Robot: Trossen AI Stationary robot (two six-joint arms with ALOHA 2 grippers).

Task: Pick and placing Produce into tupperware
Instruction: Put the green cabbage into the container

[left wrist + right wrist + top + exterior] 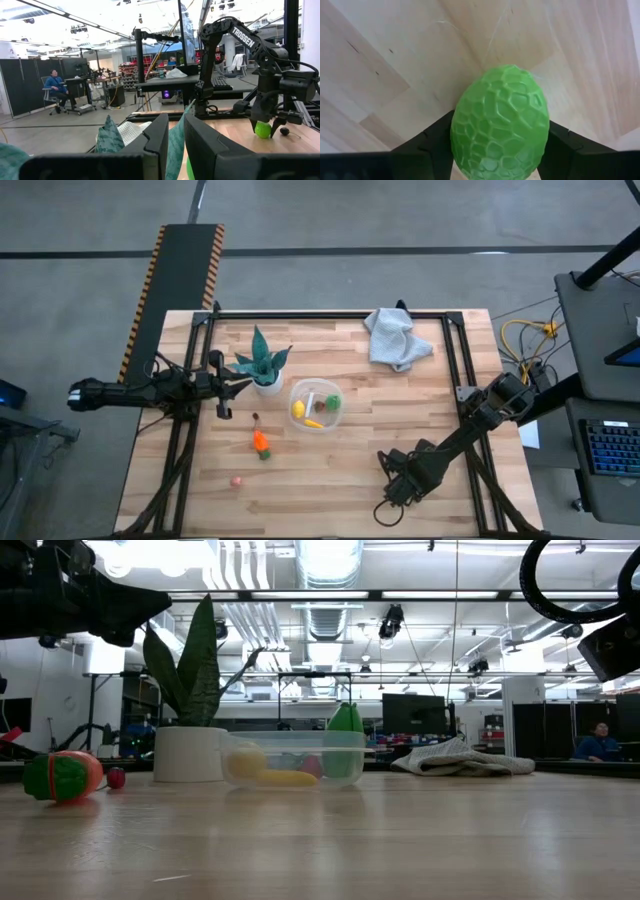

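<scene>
1. Right gripper (497, 160) is clamping a bumpy green fruit (500, 122) between its two dark fingers, low over the near-right part of the table (350, 480); in the left wrist view the same fruit (263, 130) is showing at that gripper's tip, just above the wood.
2. Left gripper (228, 385) is hanging beside the teal potted plant (263, 365) at the table's left side, its fingers (155, 145) sitting close together with only a narrow gap and nothing visibly between them.
3. Sitting near the table's middle is the tupperware (316, 406), well apart from the held fruit and already containing yellow, green and other pieces.
4. Slipping is the main risk: the fruit is rounded and textured, and the fingers appear to be gripping only its lower sides, so a fast swing could be squeezing it out of the grasp.
5. Carrying it too low across the table could be clipping the tub's rim and shoving the light tub, possibly toward the plant pot.
6. Releasing off-centre could be bouncing the fruit off the pieces already inside and out over the wall.
7. An orange-and-green piece (261, 444), a small dark piece (257, 417) and a pink one (236, 480) are lying loose to the tub's near-left; a nudged tub could be scattering them.
8. Both arms reaching for the tub at once could be colliding above it.
</scene>
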